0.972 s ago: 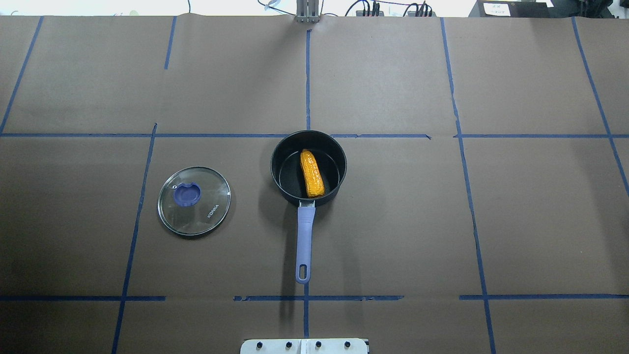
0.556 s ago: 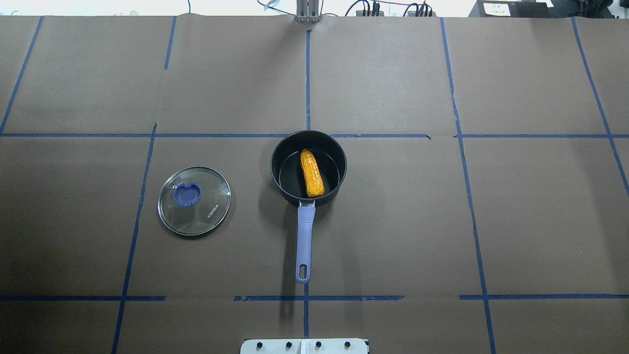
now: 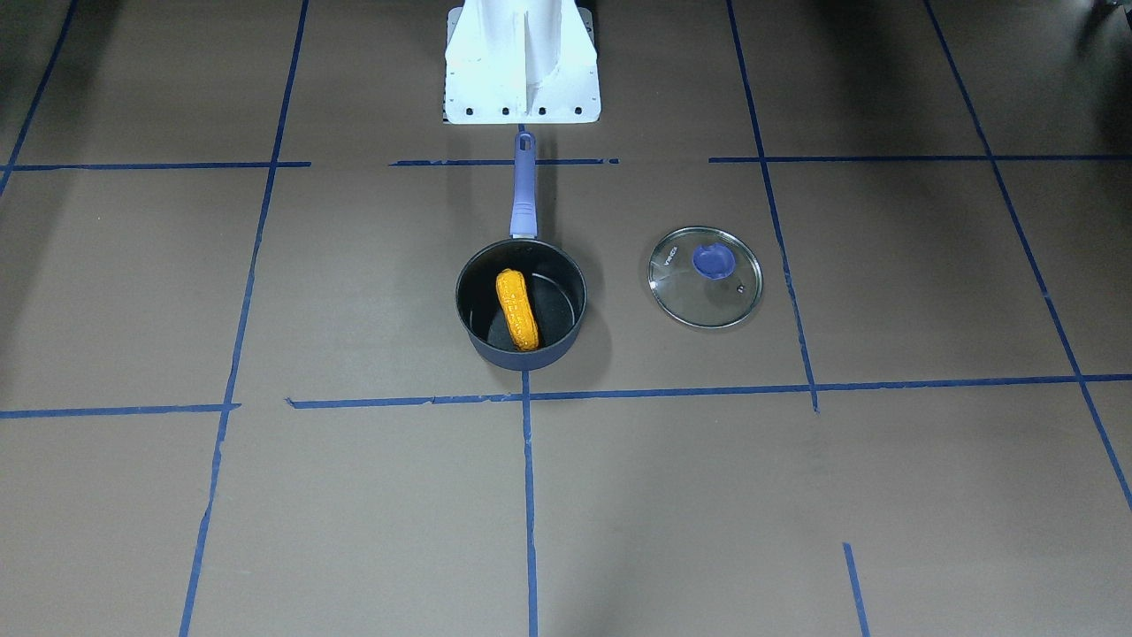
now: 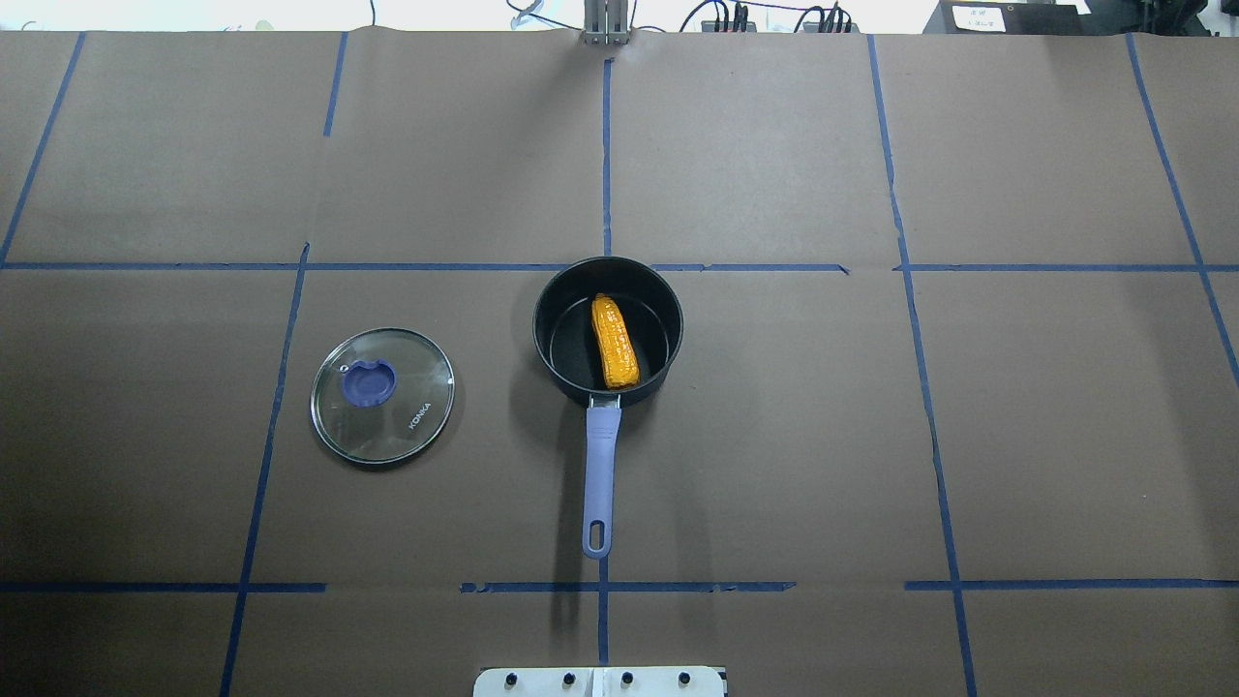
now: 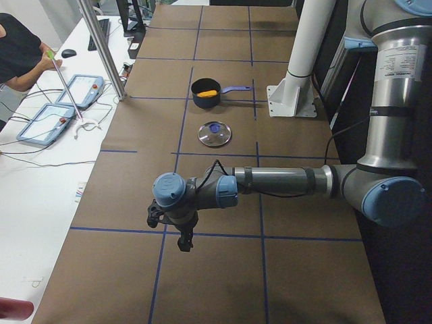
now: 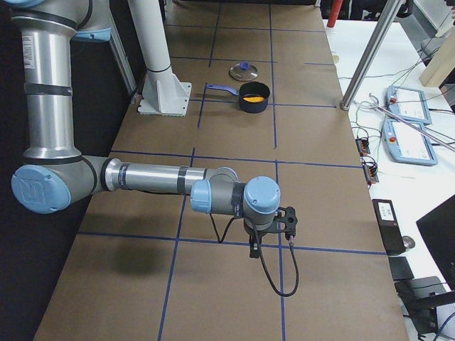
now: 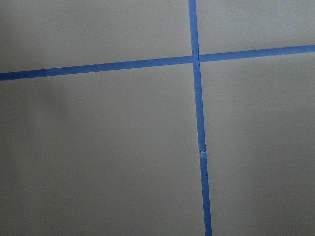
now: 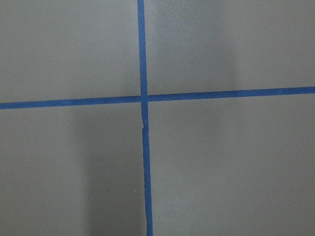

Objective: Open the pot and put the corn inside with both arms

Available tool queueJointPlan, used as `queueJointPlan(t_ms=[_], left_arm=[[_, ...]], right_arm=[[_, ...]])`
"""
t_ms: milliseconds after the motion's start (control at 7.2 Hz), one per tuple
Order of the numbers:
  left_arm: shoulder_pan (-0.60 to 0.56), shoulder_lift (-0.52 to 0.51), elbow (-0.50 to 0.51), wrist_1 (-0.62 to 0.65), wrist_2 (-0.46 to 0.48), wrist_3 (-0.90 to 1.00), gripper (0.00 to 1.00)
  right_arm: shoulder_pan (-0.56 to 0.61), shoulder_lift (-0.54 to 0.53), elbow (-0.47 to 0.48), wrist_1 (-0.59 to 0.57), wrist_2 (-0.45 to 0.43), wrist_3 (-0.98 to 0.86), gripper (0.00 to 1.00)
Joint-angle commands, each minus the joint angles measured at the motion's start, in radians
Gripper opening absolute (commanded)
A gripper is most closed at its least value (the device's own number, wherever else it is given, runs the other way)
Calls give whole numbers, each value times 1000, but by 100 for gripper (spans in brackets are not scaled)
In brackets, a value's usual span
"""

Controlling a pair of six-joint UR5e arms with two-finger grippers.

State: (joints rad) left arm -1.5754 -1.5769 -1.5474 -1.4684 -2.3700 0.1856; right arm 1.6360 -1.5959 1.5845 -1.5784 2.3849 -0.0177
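Both steps are looking done. Facing the robot: the corn [image 3: 517, 308] is lying inside the open pot [image 3: 522, 357], with the lid [image 3: 705, 277] sitting flat beside it, apart. Overhead: the corn's length is running roughly in line with the handle [image 4: 600, 465], narrower tip pointing away from the robot. Side views: the left gripper [image 5: 183, 241] and right gripper [image 6: 254, 249] are hanging far off; their fingers are spread wide.

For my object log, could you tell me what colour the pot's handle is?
The handle is lavender-blue, clearest in the overhead view.

Left pincer [image 5: 183, 245], right pincer [image 6: 253, 251]: both wide open.
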Motion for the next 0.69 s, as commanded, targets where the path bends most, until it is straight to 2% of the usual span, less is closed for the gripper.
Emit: queueJointPlan(t_ms=[0, 556], left_arm=[[0, 0, -2, 0, 0, -2, 100], [0, 0, -5, 0, 0, -8, 100]], right_arm=[[-4, 2, 0, 0, -24, -18, 100], [-4, 4, 0, -2, -24, -18, 100]])
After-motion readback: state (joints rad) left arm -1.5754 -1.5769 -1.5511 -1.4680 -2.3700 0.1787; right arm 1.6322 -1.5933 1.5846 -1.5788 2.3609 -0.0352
